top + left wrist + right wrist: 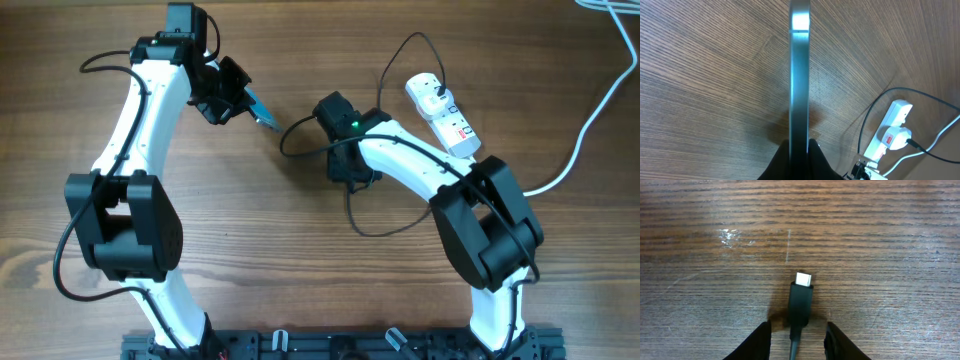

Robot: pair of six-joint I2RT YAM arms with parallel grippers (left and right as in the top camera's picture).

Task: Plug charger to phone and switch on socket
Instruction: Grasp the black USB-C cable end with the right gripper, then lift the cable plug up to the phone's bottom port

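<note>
My left gripper (238, 100) is shut on the phone (263, 114) and holds it on edge above the table. In the left wrist view the phone (800, 75) shows edge-on, running up from between the fingers (800, 152). The charger is a thin black cable (365, 232) looping across the table from the socket (445, 112). Its plug tip (801, 297) lies flat on the wood between the fingers of my right gripper (797, 340), which is open and not touching it. In the overhead view my right gripper (351, 172) is right of the phone.
The white power strip also shows in the left wrist view (890, 135), with a white plug in it. Its thick white cord (600, 90) runs off the back right corner. The arm bases stand at the table's front edge.
</note>
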